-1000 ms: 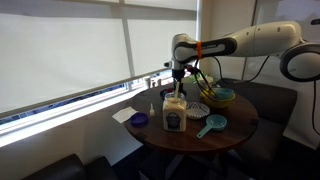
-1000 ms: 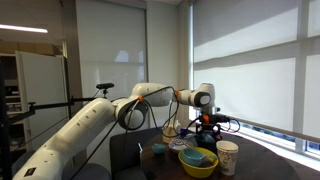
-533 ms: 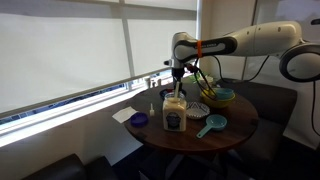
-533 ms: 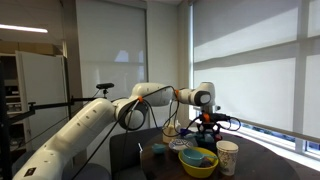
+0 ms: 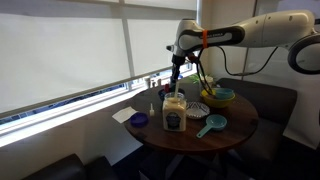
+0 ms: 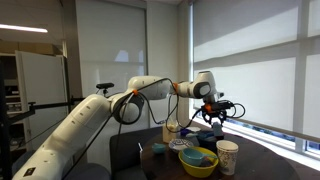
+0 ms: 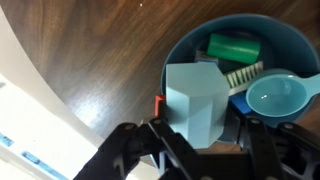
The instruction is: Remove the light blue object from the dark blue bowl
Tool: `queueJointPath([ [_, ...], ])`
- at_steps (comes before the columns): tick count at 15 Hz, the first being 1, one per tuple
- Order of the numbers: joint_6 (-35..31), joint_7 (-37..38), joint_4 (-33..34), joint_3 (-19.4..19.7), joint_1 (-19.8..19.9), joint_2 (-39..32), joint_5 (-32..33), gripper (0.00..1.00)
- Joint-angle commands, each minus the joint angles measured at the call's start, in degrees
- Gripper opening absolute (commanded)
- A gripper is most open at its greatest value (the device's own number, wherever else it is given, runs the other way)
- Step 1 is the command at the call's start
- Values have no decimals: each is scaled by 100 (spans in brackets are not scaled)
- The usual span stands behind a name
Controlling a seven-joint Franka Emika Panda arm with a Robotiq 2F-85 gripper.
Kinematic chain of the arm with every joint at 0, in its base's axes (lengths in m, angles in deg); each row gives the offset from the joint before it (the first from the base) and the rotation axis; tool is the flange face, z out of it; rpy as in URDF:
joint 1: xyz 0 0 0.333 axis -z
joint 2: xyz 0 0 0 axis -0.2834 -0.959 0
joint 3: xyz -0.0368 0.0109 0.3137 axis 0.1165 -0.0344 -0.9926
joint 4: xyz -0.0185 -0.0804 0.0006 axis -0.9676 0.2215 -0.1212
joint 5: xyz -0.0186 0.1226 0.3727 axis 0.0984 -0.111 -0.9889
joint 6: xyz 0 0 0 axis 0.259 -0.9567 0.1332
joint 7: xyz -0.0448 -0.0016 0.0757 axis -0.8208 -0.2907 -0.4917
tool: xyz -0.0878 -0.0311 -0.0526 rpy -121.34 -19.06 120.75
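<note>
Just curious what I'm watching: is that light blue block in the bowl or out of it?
Out, it seems. The gripper holds the light blue block up above the bowl in the wrist view.

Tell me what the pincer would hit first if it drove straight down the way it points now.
The pincer grips the light blue object, so that leads; below it, likely the blue bowl's near rim or the wooden table beside. Depth is unclear.
</note>
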Motion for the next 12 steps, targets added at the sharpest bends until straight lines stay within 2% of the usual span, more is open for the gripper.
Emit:
queueJointPath([
  [1,-578,532,-848,159,56,571,5,32],
  [9,-1680,2488,-2958,775,255,1709,9,32],
  [10,-1916,2748,-3202,744,388,1808,124,32],
  [12,-2415,3266,-3752,867,411,2087,156,32],
])
